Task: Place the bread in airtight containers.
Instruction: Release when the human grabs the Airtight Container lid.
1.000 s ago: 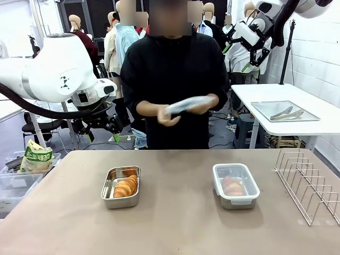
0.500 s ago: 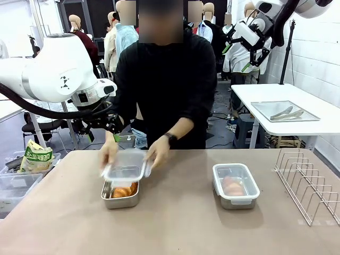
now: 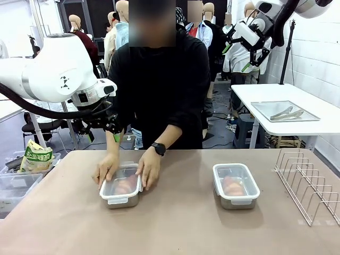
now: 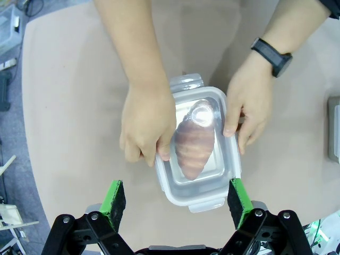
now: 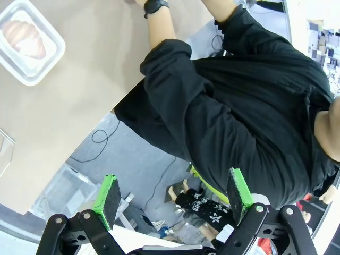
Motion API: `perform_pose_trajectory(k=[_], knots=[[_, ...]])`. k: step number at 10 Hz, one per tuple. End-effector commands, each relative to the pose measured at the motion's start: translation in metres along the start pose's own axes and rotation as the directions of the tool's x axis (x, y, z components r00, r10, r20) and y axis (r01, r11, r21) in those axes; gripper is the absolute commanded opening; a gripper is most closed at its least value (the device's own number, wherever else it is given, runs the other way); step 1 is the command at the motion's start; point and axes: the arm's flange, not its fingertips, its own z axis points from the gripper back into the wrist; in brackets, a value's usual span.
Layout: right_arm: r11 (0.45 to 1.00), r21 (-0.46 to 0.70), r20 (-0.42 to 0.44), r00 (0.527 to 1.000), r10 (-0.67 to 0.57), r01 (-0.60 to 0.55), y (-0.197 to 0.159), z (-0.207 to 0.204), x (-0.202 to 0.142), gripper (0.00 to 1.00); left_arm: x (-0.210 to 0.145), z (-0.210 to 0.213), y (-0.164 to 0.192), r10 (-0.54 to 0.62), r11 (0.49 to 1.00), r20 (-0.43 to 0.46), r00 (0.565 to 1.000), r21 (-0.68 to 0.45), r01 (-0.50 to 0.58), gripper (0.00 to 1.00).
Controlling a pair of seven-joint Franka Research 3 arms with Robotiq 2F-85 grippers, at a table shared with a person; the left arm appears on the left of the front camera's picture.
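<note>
Over on the left, the left gripper (image 3: 109, 127) hangs above the far table edge beside the person's arm, and from its wrist camera its jaws stand wide apart with nothing between the green pads (image 4: 114, 197), looking straight down on the action. Right below it, the left container (image 3: 121, 187) sits on the brown table (image 3: 175, 223) with its clear lid (image 4: 197, 146) on top, and through that lid there's a croissant roll (image 4: 193, 139), golden-brown and lying lengthwise inside. The person's hand on the left (image 3: 106, 169) rests on the left rim of the lid, fingers curled over the edge; the hand with the black watch (image 3: 149, 170) presses the opposite rim, so both hands are on the lid's edges at once. Moving across the middle, bare table, and then the right container (image 3: 236, 185), lidded too, with the second roll (image 3: 232, 185) showing pale through the plastic; the right wrist camera catches it in its top corner (image 5: 29, 40). Further right, a wire rack (image 3: 308, 183) stands at the table's edge. Up high at the top right, the right gripper (image 3: 236, 56) is held well above and behind the table, its jaws spread wide and empty, green pads (image 5: 108, 199) framing the person's black sleeve
</note>
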Motion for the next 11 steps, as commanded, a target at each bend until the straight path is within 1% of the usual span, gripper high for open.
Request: perform_pose_trajectory(k=[1, 11], knots=[[1.0, -0.003, -0.005, 1.0, 0.002, -0.002, -0.0004, 0.0004, -0.0002, 1.0, -0.0004, 0.0014, 0.0004, 0.006, 1.0, 0.0, 1.0, 0.017, -0.006, 1.0], [1.0, -0.003, -0.005, 1.0, 0.002, -0.002, -0.0004, 0.0004, -0.0002, 1.0, -0.0004, 0.0014, 0.0004, 0.006, 1.0, 0.0, 1.0, 0.017, -0.006, 1.0]])
